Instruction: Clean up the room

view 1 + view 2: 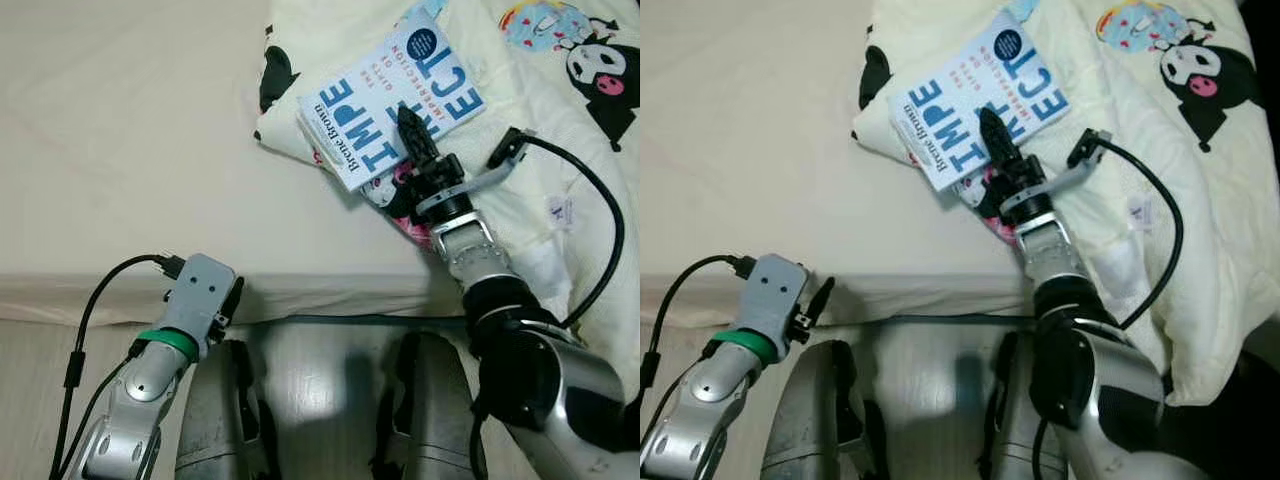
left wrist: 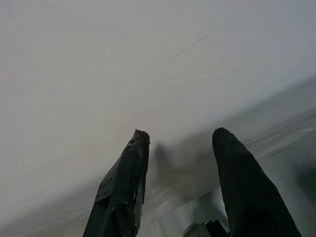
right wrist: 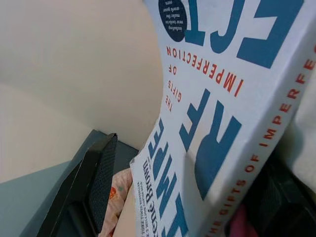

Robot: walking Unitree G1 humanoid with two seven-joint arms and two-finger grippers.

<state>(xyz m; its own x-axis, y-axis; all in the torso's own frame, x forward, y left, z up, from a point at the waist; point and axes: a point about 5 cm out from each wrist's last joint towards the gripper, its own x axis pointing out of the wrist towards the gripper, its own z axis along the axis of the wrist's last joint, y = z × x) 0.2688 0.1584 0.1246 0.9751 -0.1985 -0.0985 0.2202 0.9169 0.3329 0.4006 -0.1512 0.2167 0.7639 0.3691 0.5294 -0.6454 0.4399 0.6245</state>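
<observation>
On the bed (image 1: 130, 150), a white book (image 1: 395, 95) with blue lettering lies partly on a cream blanket (image 1: 560, 150) printed with cartoon figures, near the mattress edge. Reaching over that edge, the right gripper (image 1: 408, 135) is open around the book, one black finger (image 3: 89, 187) on the cover side and the other beneath its spine. Low beside the bed's side, the left gripper (image 2: 180, 163) hangs with its fingers parted, holding nothing.

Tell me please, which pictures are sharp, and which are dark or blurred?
Head views: evenly lit and sharp, the book title readable. Right wrist view: bright, the book very close, one finger soft. Left wrist view: dim and grey, fingers dark against plain bedding.
</observation>
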